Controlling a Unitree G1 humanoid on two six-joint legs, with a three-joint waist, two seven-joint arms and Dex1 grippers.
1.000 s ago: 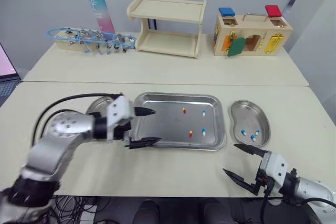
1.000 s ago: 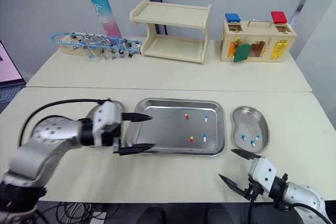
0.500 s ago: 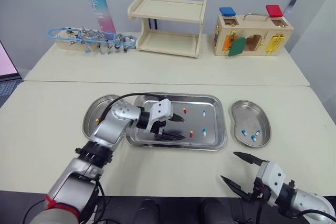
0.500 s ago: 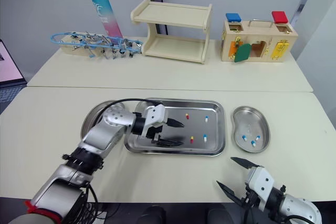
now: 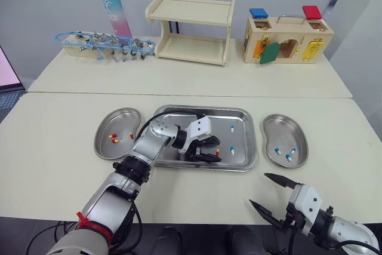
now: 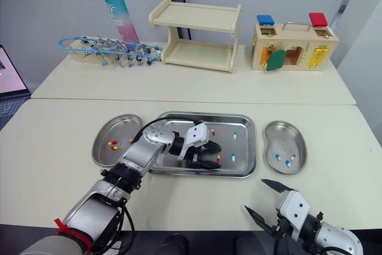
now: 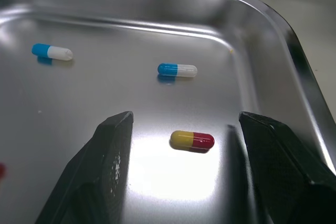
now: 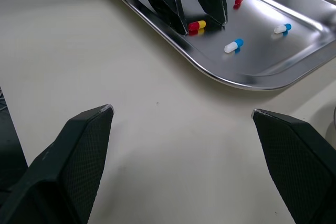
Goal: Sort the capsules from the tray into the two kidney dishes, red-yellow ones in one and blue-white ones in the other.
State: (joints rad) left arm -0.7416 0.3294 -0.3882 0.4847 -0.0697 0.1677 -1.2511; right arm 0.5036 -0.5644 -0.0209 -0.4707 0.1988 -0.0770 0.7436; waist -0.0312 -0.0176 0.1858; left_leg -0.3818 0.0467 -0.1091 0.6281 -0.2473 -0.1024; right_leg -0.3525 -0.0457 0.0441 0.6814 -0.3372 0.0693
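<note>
The steel tray (image 5: 203,110) lies mid-table. My left gripper (image 5: 210,149) is down inside it, open, its two fingers (image 7: 113,145) on either side of a red-yellow capsule (image 7: 192,140) that lies flat on the tray floor. Two blue-white capsules (image 5: 231,128) (image 5: 231,149) lie to its right. Another red-yellow capsule (image 6: 212,131) lies further back. The left kidney dish (image 5: 119,120) holds at least three red-yellow capsules (image 5: 111,138). The right kidney dish (image 5: 280,126) holds three blue-white capsules (image 5: 287,157). My right gripper (image 5: 262,190) hangs open and holds nothing at the table's front edge, right of the tray.
Along the back table stand a wooden shelf (image 5: 190,28), a blue-pink tube (image 5: 113,7), a rack of blue-handled tools (image 5: 101,45) and a wooden lock box (image 5: 286,37). Bare tabletop lies in front of the tray.
My left gripper has travelled right from the tray's left edge to the red-yellow capsule near its front middle, uncovering the left kidney dish. The right gripper has barely moved.
</note>
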